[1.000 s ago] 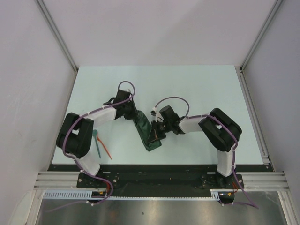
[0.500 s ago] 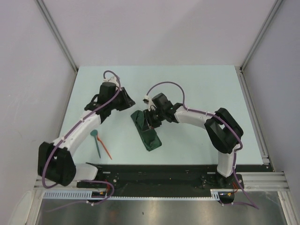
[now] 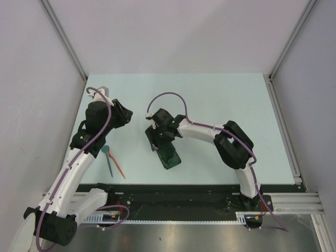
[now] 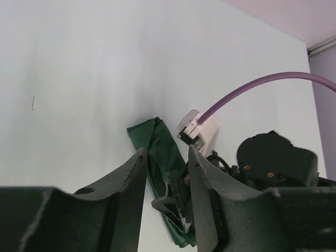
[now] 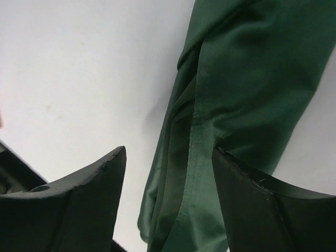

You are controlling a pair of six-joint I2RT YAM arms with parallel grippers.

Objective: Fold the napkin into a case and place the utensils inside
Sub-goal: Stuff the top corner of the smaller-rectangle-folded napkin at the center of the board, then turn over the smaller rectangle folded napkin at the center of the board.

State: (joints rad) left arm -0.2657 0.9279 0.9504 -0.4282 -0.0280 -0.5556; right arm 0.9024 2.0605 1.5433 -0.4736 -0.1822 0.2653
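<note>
The dark green napkin (image 3: 169, 156) lies folded into a narrow strip, the case, slanting across the middle of the table. My right gripper (image 3: 157, 138) hovers over its middle, open, with the cloth (image 5: 236, 79) below and between the fingertips (image 5: 119, 153) but not pinched. My left gripper (image 3: 125, 112) is off to the left of the strip, open and holding nothing. In the left wrist view its gripper (image 4: 167, 157) looks toward the napkin (image 4: 149, 137) and the right arm's wrist. The utensils, one teal (image 3: 108, 159) and one orange-red (image 3: 118, 169), lie side by side at the near left.
A purple cable (image 3: 168, 97) loops above the right wrist. The black base rail (image 3: 178, 191) runs along the near edge. Grey walls stand on both sides, with metal frame posts (image 3: 283, 121) at the table's edges.
Both grippers opened and let go of the napkin. The left arm drew back to the left, away from the cloth. The right gripper moved up along the strip to its middle.
</note>
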